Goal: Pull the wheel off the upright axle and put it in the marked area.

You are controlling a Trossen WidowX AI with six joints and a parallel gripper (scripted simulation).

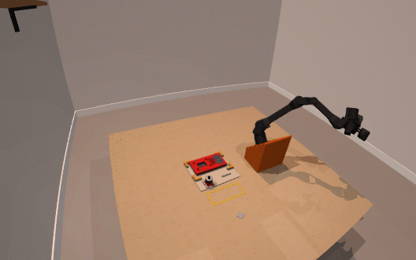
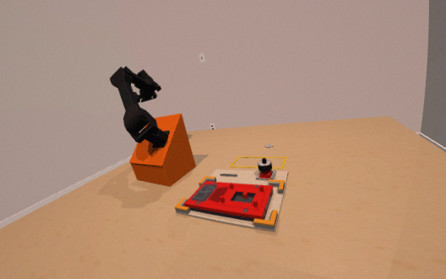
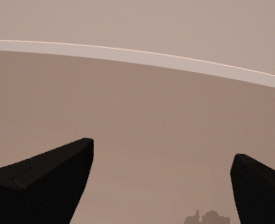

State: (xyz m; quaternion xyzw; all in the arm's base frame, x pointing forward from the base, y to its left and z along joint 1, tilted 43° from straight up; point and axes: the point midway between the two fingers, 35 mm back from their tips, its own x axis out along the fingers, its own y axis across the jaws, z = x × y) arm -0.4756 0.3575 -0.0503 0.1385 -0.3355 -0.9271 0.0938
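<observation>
Plain matte walls (image 1: 166,51) (image 2: 271,63) surround the wood-grained table (image 1: 158,205) (image 2: 347,203). My gripper's (image 1: 358,129) (image 2: 148,95) (image 3: 162,155) tapered black fingers stand apart, holding nothing; the round black-and-white wheel (image 1: 209,180) (image 2: 264,166) sits on its axle.

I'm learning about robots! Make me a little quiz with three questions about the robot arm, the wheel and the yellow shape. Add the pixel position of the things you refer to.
1. True or false: the black-and-white round wheel (image 1: 209,180) (image 2: 264,166) is still on its upright axle.
2. Pick one. The black robot arm (image 1: 285,111) (image 2: 127,98) is mounted on: A) a blue ball; B) an orange wedge-shaped block (image 1: 273,154) (image 2: 181,148); C) a green box.
3. Fill in the blank: the black two-fingered gripper (image 3: 164,157) is ____ (open or shut), with nothing between its fingers.

Key: 1. True. 2. B. 3. Open.
</observation>
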